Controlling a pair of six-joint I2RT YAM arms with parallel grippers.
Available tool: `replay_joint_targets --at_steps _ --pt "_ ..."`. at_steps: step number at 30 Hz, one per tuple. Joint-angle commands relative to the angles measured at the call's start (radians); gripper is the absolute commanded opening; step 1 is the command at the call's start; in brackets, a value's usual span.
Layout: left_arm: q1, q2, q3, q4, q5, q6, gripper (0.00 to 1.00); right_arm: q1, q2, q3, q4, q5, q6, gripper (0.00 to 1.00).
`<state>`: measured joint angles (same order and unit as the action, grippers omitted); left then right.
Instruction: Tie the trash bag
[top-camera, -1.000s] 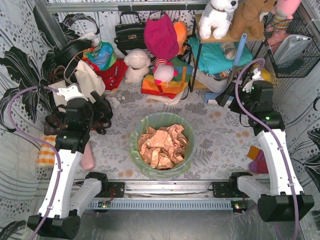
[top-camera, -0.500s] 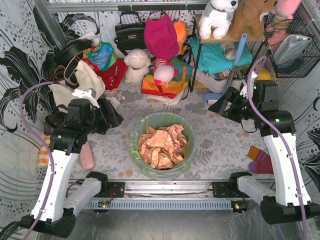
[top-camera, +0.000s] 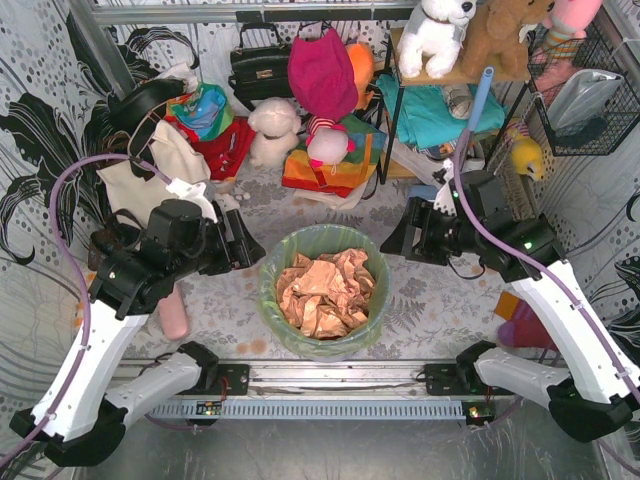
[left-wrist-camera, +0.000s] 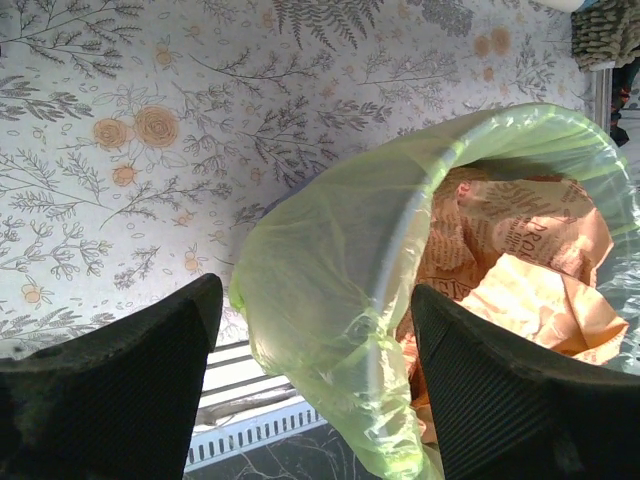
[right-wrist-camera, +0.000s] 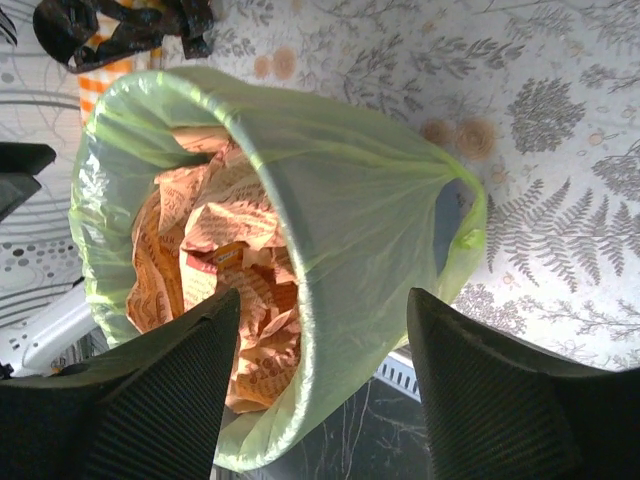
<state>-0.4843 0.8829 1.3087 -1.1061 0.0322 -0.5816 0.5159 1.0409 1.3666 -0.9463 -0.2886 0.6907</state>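
The trash bag (top-camera: 322, 238) stands in the middle of the tabletop (top-camera: 430, 290), between the two arms, with its mouth open and its edge folded outward over a round rim. The bin (right-wrist-camera: 446, 215) under it is almost fully covered; only a greyish patch of it shows through the plastic in the right wrist view. The crumpled paper (top-camera: 322, 293) fills the bag nearly to the rim. I cannot count its pieces, because they overlap each other. In the left wrist view the lower part of the bag is cut off by the picture edge, and in both wrist views the roots of the fingers are cut off too. The left tool (left-wrist-camera: 315, 290) is spread wide and holds nothing; the left side of the bag's rim appears in the gap between its fingers (left-wrist-camera: 150, 380). The right tool (right-wrist-camera: 323, 298) is also spread wide and holds nothing, and the right side of the rim appears in its gap. From above, each tool is close to its side of the bag, but whether any finger touches the plastic I cannot tell. I count one trash bag, two arms and two tools with two fingers each. Behind the bag lies a heap of other things, among them one black handbag (top-camera: 260, 65) and one white plush toy (top-camera: 437, 30) on a shelf.
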Motion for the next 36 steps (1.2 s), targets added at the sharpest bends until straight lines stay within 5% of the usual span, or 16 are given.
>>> replay_joint_targets --at_steps 1,13,32,36 --pt "-0.051 0.014 0.053 -0.041 -0.053 -0.061 0.83 0.088 0.008 0.02 -0.013 0.074 0.08 0.66" --pt "-0.173 0.047 0.07 -0.094 -0.049 -0.1 0.57 0.224 0.025 -0.006 -0.063 0.127 0.127 0.53" --pt "-0.326 0.095 0.029 -0.064 -0.062 -0.123 0.39 0.232 -0.005 -0.077 -0.076 0.112 0.137 0.26" --pt "-0.33 0.097 0.03 -0.057 -0.072 -0.126 0.29 0.233 -0.001 -0.075 -0.074 0.116 0.139 0.2"
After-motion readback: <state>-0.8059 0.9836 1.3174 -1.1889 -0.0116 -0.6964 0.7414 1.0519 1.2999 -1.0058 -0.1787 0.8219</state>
